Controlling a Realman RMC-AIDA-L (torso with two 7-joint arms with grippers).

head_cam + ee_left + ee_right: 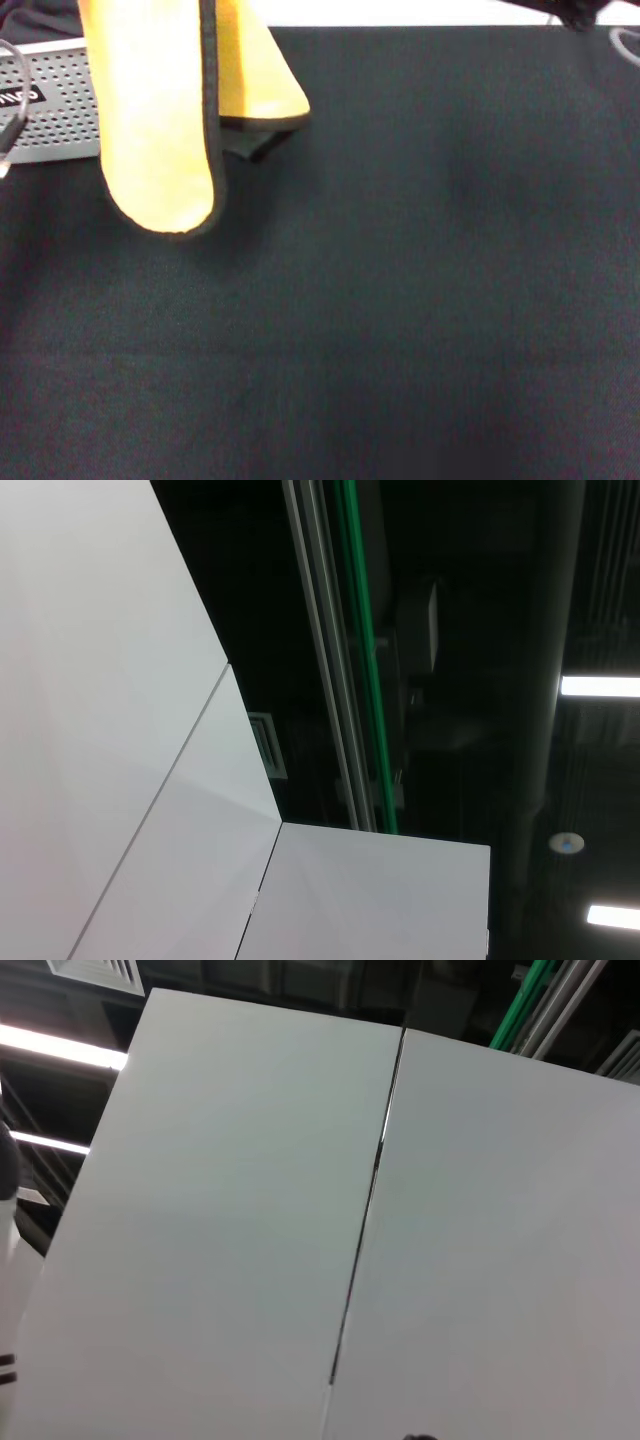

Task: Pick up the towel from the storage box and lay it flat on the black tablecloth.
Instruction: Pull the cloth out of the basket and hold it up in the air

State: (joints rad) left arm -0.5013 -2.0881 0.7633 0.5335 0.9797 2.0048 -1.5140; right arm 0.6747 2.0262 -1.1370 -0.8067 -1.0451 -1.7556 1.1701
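The yellow-orange towel with black edge trim hangs folded from above the top edge of the head view, at the far left. Its rounded lower end dangles over the black tablecloth; I cannot tell whether it touches it. The light grey perforated storage box stands behind the towel at the far left, partly hidden by it. Whatever holds the towel is above the frame. Neither gripper shows in any view. Both wrist views show only white panels and a dark ceiling.
A thin cable hangs in front of the box at the left edge. A dark object and a grey ring sit at the far right corner. The tablecloth fills the rest of the head view.
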